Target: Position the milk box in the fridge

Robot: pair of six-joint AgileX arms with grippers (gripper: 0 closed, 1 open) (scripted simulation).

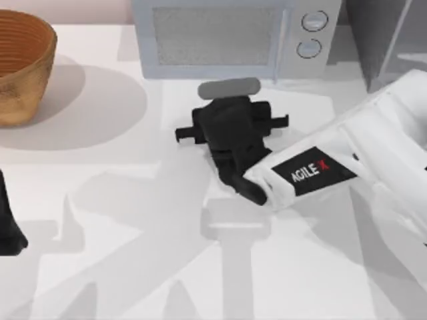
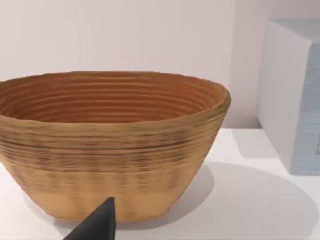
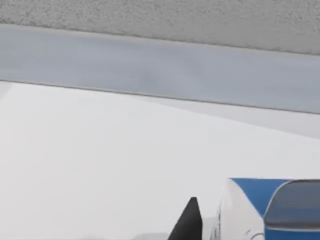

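The idle left end effector (image 1: 8, 227) waits at the counter's (image 1: 100, 200) left edge, facing a woven basket (image 2: 112, 145); its grip cannot be told. At centre, the right end effector (image 1: 230, 130) hangs just before the microwave (image 1: 227, 37), the milk box (image 3: 240, 210) close beside a dark fingertip (image 3: 187, 222) (whether gripped, cannot tell). The fridge (image 1: 383, 40) stands to its right; best confirm a firm hold, keep the carton upright, then swing rightward.
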